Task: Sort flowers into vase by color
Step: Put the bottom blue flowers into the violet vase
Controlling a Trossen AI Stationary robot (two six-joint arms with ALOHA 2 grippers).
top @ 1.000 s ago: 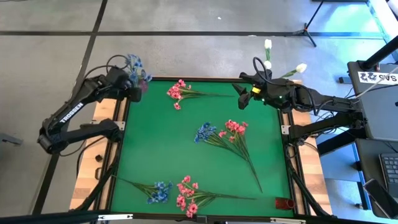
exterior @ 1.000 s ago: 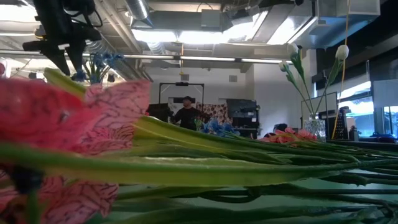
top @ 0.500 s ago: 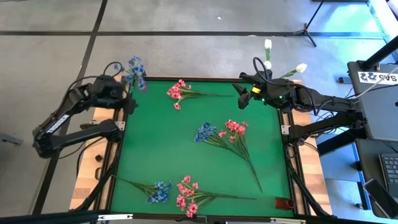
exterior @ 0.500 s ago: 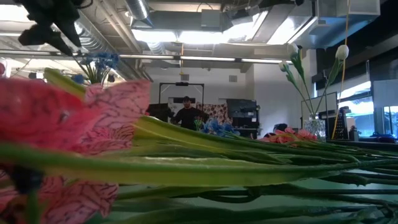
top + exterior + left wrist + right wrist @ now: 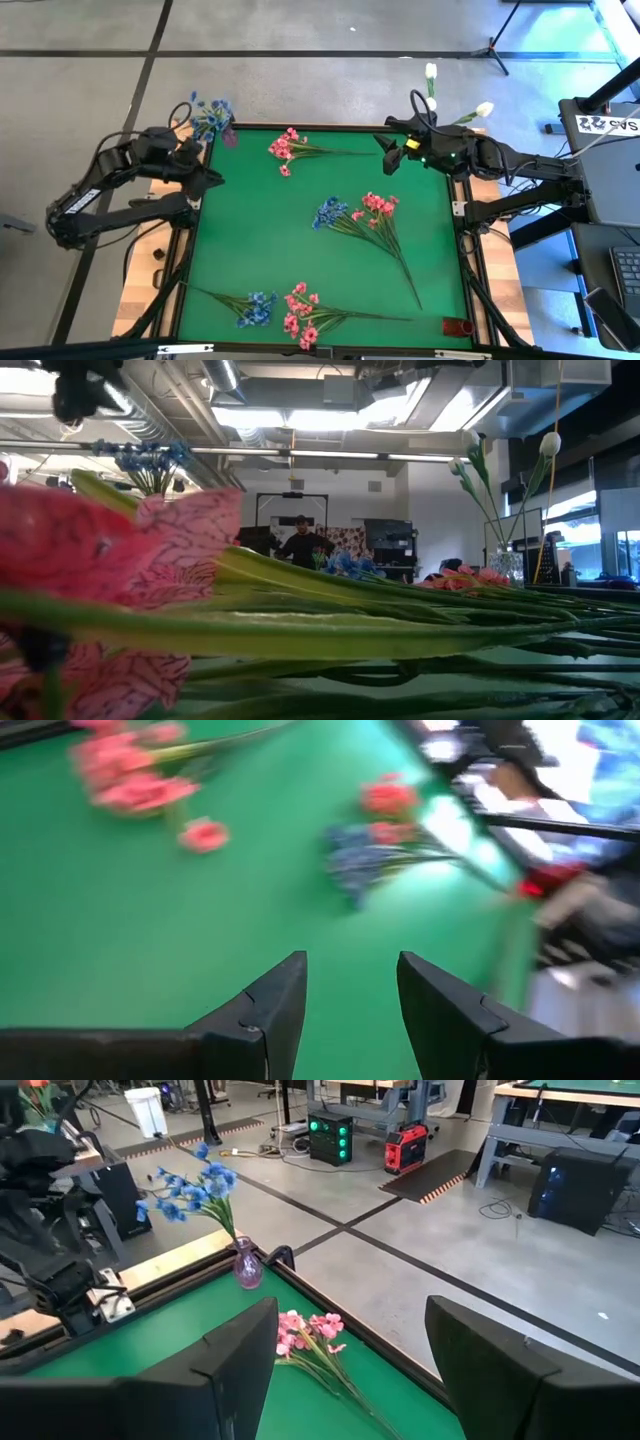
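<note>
With its fingers apart and empty, the left hand (image 5: 207,172) could clip the nearby vase (image 5: 229,134) and topple its blue flowers (image 5: 208,108).

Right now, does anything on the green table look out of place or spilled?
Nothing is spilled or damaged. Several flowers lie loose on the green felt table: a pink spray near the far edge, a blue-and-pink bunch in the middle, another blue-and-pink pair at the near edge. Blue flowers already stand upright in a small purple vase.
</note>
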